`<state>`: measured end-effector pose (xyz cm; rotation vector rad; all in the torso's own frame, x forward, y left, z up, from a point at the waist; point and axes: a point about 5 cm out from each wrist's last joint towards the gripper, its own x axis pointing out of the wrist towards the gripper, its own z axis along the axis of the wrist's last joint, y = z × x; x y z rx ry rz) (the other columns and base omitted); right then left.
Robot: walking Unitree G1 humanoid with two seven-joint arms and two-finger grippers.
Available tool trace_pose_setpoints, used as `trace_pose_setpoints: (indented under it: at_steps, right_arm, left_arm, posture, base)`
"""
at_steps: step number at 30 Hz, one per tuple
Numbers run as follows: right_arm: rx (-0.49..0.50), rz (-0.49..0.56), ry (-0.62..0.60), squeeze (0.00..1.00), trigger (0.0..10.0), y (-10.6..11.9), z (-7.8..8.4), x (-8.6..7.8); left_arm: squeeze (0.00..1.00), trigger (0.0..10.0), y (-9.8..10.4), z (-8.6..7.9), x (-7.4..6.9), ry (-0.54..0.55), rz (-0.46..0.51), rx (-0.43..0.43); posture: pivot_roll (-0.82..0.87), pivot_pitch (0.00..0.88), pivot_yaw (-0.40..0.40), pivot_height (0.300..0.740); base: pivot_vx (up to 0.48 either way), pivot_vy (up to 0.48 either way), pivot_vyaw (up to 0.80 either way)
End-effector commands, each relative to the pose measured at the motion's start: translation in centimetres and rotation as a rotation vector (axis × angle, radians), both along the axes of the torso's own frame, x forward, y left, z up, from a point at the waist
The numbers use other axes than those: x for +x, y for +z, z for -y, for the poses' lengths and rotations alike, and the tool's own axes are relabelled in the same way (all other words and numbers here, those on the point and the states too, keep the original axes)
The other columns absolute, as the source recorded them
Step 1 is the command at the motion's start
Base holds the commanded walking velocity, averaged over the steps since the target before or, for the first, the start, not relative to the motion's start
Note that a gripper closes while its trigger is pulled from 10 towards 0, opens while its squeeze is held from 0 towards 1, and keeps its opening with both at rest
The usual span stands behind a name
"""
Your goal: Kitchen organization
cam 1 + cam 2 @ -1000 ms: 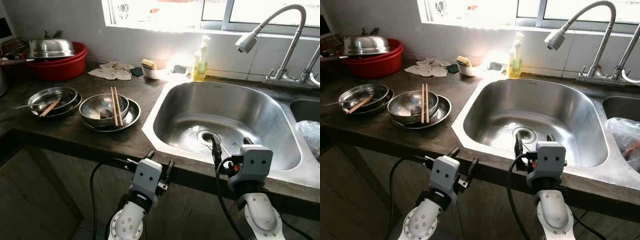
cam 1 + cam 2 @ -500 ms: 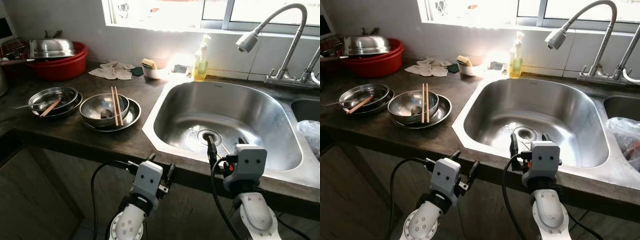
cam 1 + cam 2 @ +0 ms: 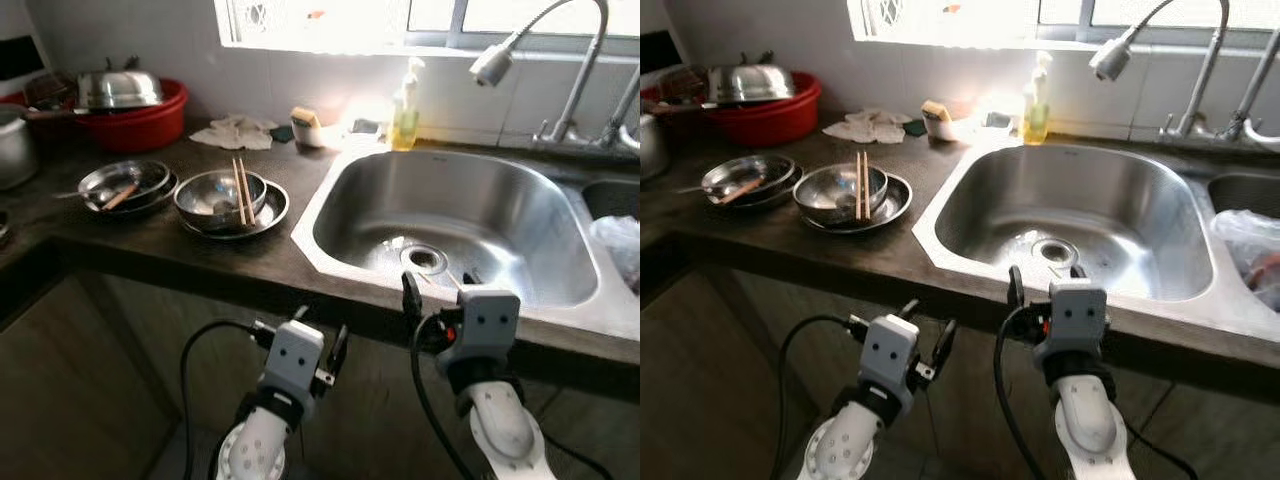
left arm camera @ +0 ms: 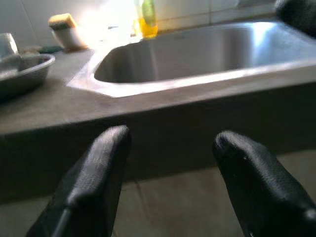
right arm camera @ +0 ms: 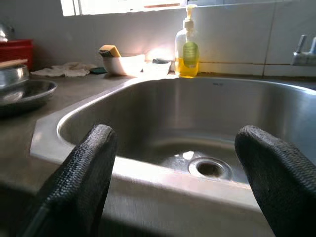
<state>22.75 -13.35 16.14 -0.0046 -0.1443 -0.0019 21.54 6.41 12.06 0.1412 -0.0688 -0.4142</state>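
**Dishes stacked on the counter, both grippers empty at the sink's front edge**

Dishes wait on the dark counter (image 3: 250, 265) left of the steel sink (image 3: 455, 215): a steel bowl (image 3: 218, 195) sits on a plate with a pair of chopsticks (image 3: 241, 189) laid across its rim, and just beside it, further left, is a second steel dish (image 3: 125, 184) with a utensil in it. Behind them a red basin (image 3: 140, 122) holds a domed steel lid (image 3: 120, 89). A crumpled cloth (image 3: 238, 132), a small white cup with a sponge (image 3: 304, 124) and a soap bottle (image 3: 405, 100) stand along the back wall under the window. The faucet (image 3: 545, 45) arches over the basin. The left gripper (image 4: 168, 187) hangs below the counter's front edge, fingers spread wide and holding nothing. The right gripper (image 5: 175, 187) is level with the sink's rim, facing the drain (image 5: 210, 168), fingers also wide apart and empty
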Motion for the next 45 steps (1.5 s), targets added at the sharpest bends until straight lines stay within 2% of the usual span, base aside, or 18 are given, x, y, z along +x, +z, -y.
trace_pose_setpoints:
  at_steps: [1,23,37,45]
  right_arm:
    - [0.002,-0.001,0.000,0.00,10.0,0.14,-0.20,0.00]
    - [-0.031,-0.020,0.041,0.00,10.0,-0.32,-0.72,-0.22]
    - [-0.043,-0.021,0.057,0.00,10.0,-0.36,-0.81,-0.20]
    - [-0.051,-0.020,0.074,0.00,10.0,-0.40,-0.95,-0.09]
  left_arm:
    - [0.00,10.0,-0.08,-0.19,-0.08,0.001,-0.011,0.008]
    - [0.00,10.0,-0.11,-0.27,-0.15,0.005,-0.015,0.018]
    - [0.00,10.0,-0.06,-0.33,0.09,0.012,0.002,0.042]
    - [0.00,10.0,-0.01,-0.42,0.22,0.025,0.002,0.039]
  posture:
    - [0.18,0.000,-0.029,0.740]
    - [0.19,0.000,-0.028,0.740]
    - [0.18,0.000,-0.031,0.740]
    - [0.19,0.000,-0.030,0.740]
  base:
    - [-0.319,0.000,0.00]
    - [-0.297,0.000,0.00]
    - [0.000,0.000,0.80]
    - [0.256,0.000,0.80]
